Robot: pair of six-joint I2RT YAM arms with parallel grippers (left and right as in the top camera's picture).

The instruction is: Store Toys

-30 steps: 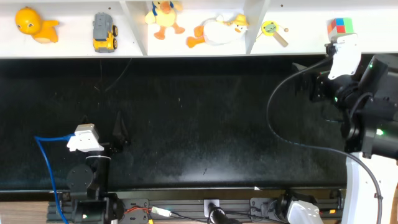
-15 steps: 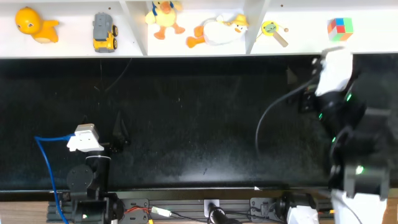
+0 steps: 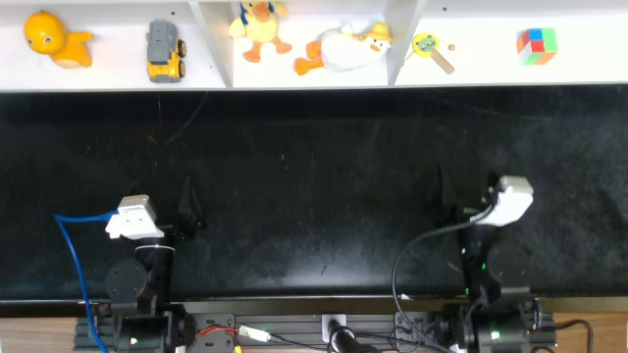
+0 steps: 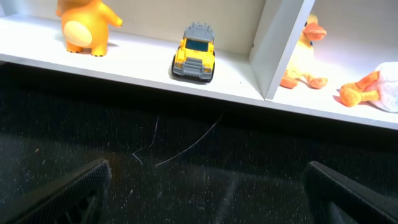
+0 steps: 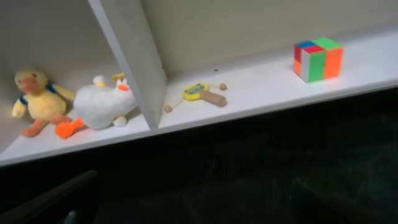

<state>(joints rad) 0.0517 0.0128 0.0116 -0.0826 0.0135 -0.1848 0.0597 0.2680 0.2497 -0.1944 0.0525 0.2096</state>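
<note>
Every toy already sits on the white shelf point(image 3: 314, 78) along the table's point(image 3: 314, 176) far edge, beyond both open, empty hands: the right hand point(image 5: 186, 199) is nearer the colour cube point(image 3: 537, 44), the left hand point(image 4: 208, 180) nearer the yellow truck point(image 3: 163, 51).

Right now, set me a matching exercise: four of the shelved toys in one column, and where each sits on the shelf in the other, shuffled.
Toys:
1. toy truck
2. colour cube
3. white plush bird
4. orange duck

Places on the shelf:
A. middle compartment
B. far left end
C. far right end
D. left compartment, on the side nearer the middle

Pairs: 1-D, 2-C, 3-A, 4-B.
</note>
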